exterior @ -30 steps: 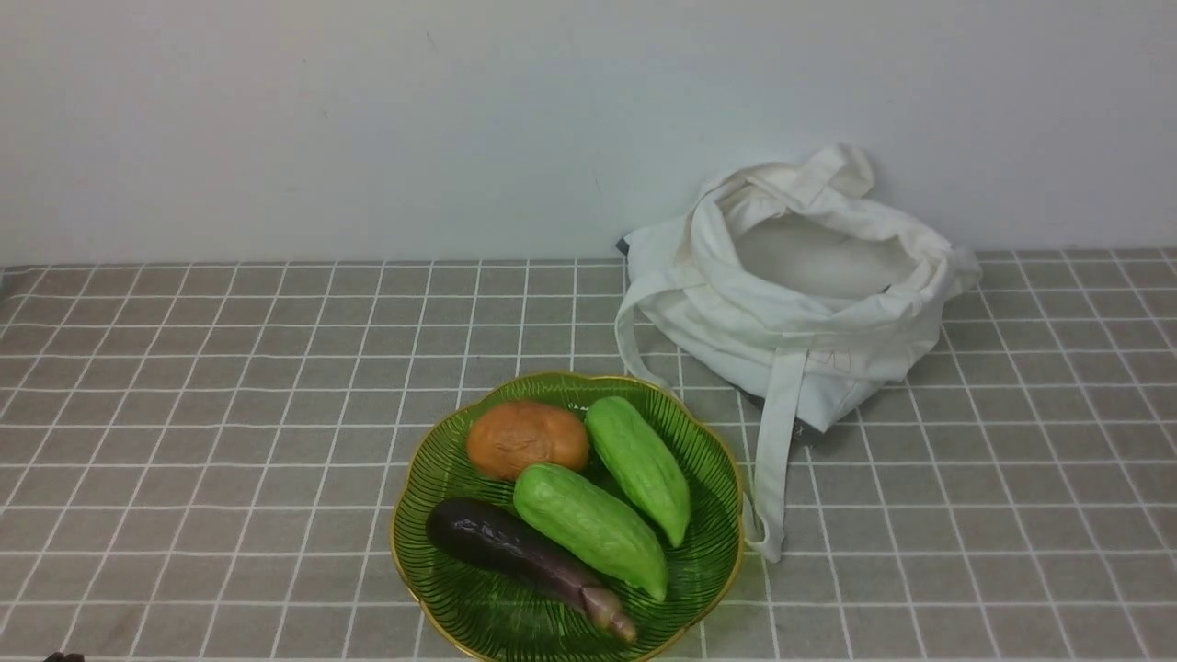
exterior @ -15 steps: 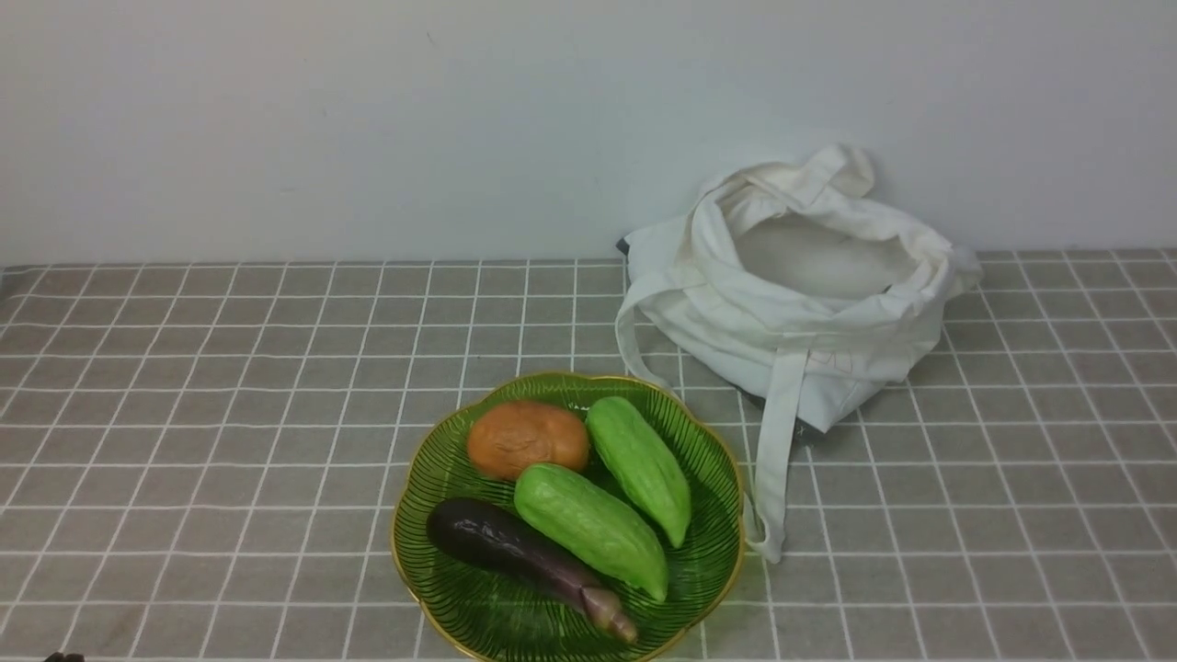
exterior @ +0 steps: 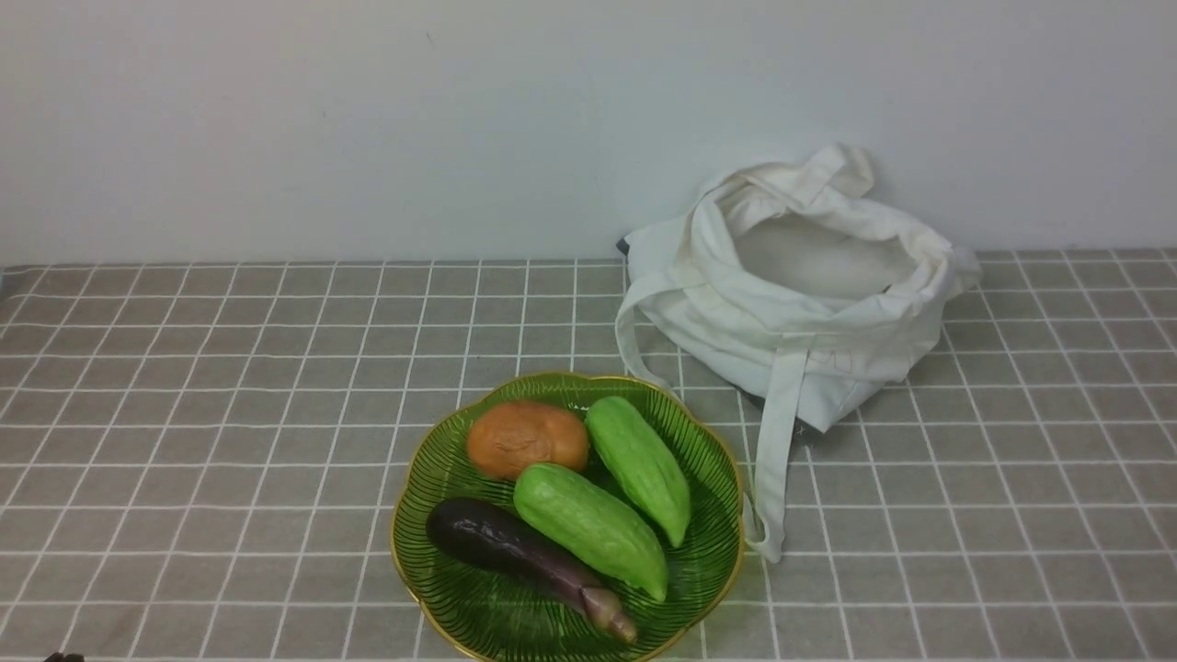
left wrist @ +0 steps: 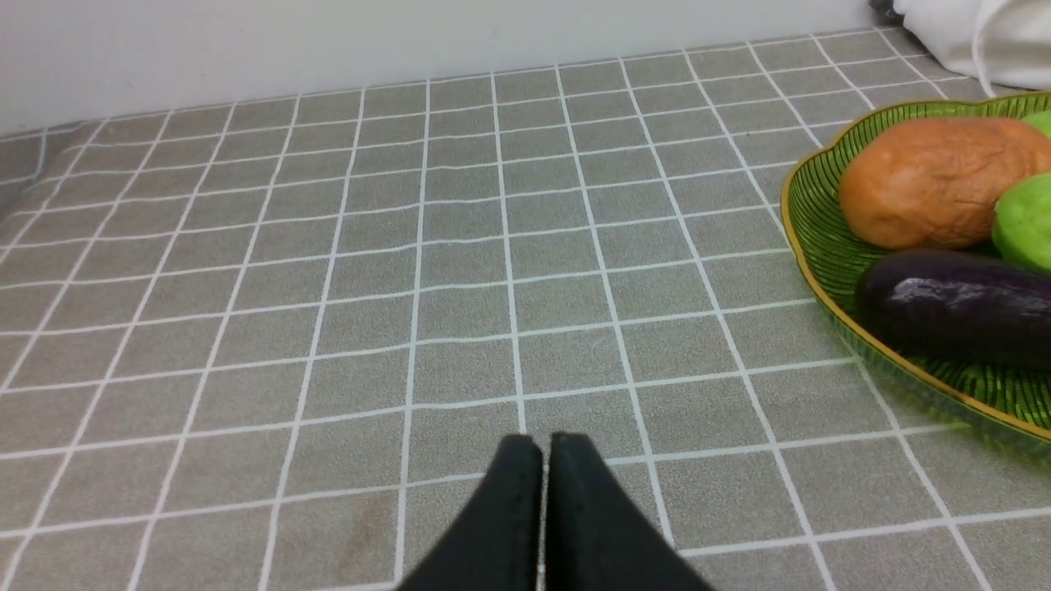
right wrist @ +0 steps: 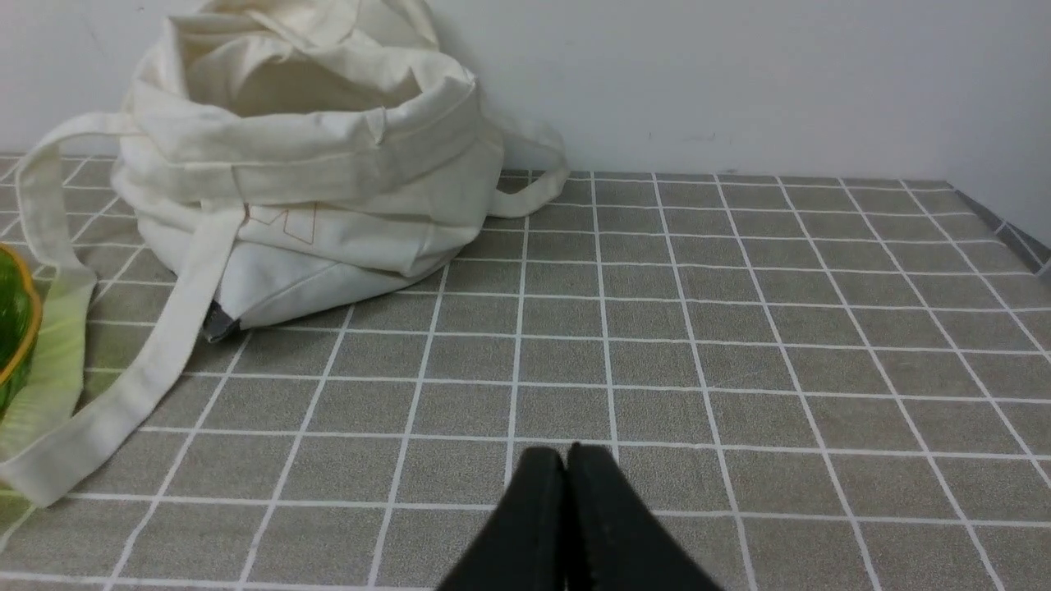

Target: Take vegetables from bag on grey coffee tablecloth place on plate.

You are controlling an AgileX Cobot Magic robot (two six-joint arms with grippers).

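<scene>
The green plate [exterior: 432, 478] with a gold rim sits on the tablecloth [exterior: 230, 414] near the front. On it lie an orange-brown potato [exterior: 526, 438], two light green gourds [exterior: 588, 526] [exterior: 639, 464] and a dark purple eggplant [exterior: 506, 544]. The off-white bag [exterior: 800, 294] slumps open to the plate's back right; nothing shows inside it. My left gripper [left wrist: 545, 447] is shut and empty, low over bare cloth left of the plate [left wrist: 809, 246]. My right gripper [right wrist: 566, 455] is shut and empty over cloth in front of the bag [right wrist: 312, 180]. Neither gripper shows in the front view.
A white wall [exterior: 368, 119] stands right behind the cloth. A long bag strap [exterior: 777, 460] trails down to the plate's right rim. The cloth's right edge [right wrist: 1010, 234] shows in the right wrist view.
</scene>
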